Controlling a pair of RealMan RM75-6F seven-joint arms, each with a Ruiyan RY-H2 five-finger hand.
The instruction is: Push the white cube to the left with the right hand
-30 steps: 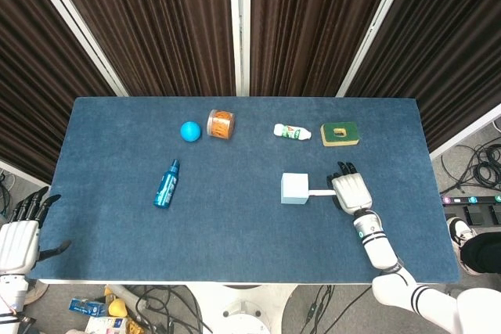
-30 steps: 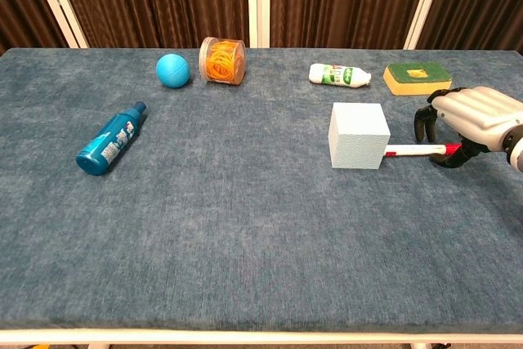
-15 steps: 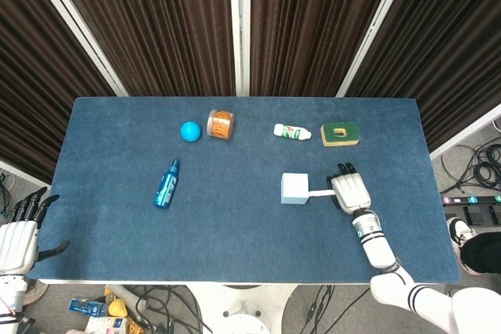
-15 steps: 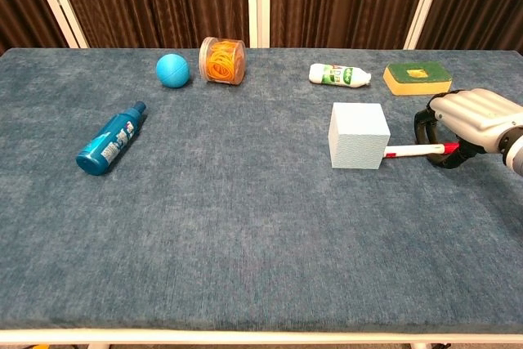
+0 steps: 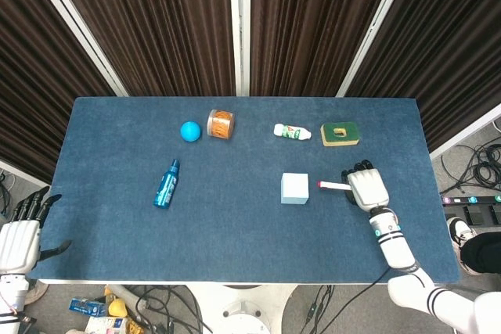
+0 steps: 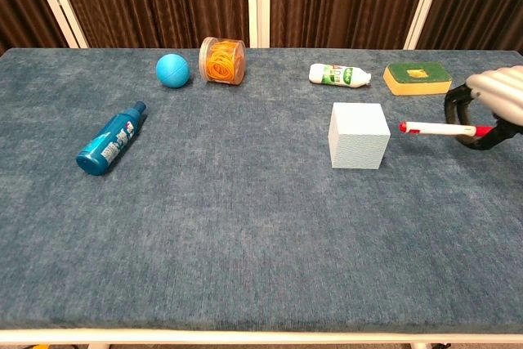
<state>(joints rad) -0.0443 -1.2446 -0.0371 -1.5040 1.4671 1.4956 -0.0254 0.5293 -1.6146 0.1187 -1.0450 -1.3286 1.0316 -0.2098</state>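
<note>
1. Head view: right hand (image 5: 367, 188) over the right part of the blue table (image 5: 235, 256), fingers curled in, gripping a thin white stick with a red tip (image 5: 334, 185) that points left toward the white cube (image 5: 294, 188).
2. Chest view confirms it: right hand (image 6: 497, 102) at the frame's right edge (partly cut off), the stick (image 6: 437, 128) held level above the cloth, its red tip short of the cube (image 6: 359, 136), not touching.
3. White cube sits just left of the right hand, a clear gap between stick tip and the cube's right face. Cube flat on the table, upright.
4. Beyond the right hand, toward the far edge: a green-and-yellow sponge (image 5: 340, 134), nearly straight ahead of the hand. Left of that, a small white bottle (image 5: 292, 131) lying on its side.
5. Further left of the hand along the far row: a clear jar with orange contents (image 5: 221, 124), on its side, and a blue ball (image 5: 190, 131) just beside it.
6. Well to the left of the cube: a blue spray bottle (image 5: 166, 184) lying down, cap toward the far edge.
7. Left hand (image 5: 19, 234) off the table at the lower left corner, fingers spread, holding nothing (head view only).
</note>
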